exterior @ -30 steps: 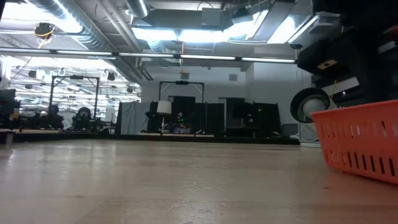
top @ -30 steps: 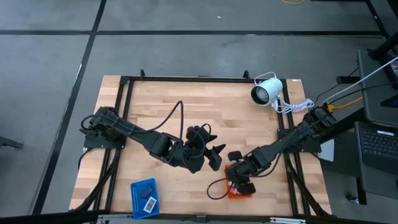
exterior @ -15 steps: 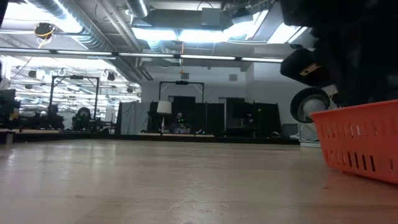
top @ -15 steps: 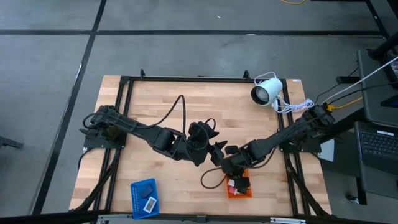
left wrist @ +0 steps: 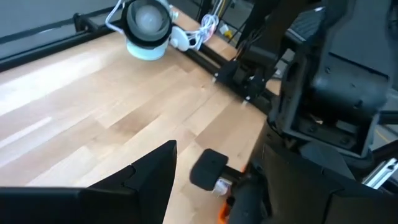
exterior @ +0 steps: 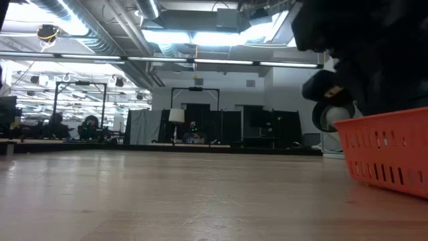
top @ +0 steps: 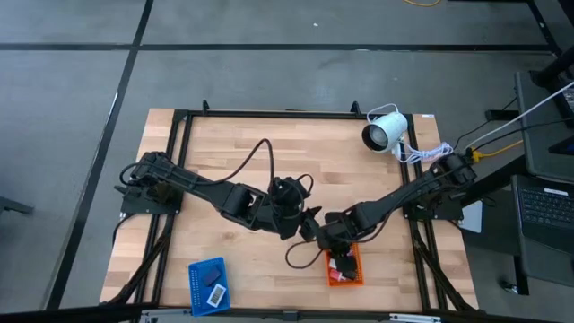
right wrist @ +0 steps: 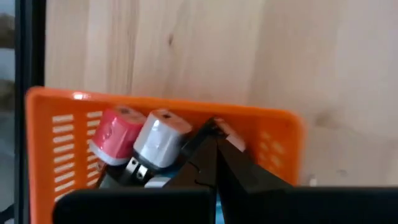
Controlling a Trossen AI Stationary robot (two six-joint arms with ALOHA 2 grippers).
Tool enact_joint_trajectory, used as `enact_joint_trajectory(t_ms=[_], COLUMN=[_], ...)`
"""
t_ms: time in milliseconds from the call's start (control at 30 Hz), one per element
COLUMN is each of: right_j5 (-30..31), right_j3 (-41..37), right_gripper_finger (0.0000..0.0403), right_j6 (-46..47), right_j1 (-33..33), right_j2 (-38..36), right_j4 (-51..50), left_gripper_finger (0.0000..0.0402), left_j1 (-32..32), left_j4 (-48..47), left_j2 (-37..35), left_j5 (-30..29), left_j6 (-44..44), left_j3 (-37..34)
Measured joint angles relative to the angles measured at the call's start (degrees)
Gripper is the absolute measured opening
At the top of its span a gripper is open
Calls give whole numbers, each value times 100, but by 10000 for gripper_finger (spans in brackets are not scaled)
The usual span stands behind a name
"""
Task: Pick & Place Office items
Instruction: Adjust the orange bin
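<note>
Orange tray point(right wrist: 62, 124) sits under my clenched, empty right tool point(right wrist: 214, 146), holding red point(right wrist: 115, 134) and grey pieces point(right wrist: 160, 138); my left tool point(top: 305, 224) stays released nearby above the tabletop point(top: 224, 152).

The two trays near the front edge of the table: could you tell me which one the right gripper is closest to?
The orange tray. The right gripper, shut, hangs just at its rim, while the blue tray lies well off toward the left arm's side with no gripper near it.

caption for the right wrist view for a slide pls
Right tool shut above the orange tray, which holds a red piece and a grey one.
</note>
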Motion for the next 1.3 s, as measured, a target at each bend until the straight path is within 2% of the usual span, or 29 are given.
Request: enact_joint_trajectory(t_ms=[167,767,1300], right_j5=[-260,-228,-119], right_j3=[17,315,313], right_gripper_finger=[1,0,0], right_j6=[102,-197,-352], right_j1=[54,-820,-1250], right_j2=[213,235,239], right_j4=[310,528,586], left_gripper_finger=[235,235,235], left_j1=[-1,12,100], left_j4=[-178,-222,-189], left_j2=[0,-9,-22], left_j5=[0,-58,-162], left_j6=[-94,-66,-63], left_j3=[0,0,9])
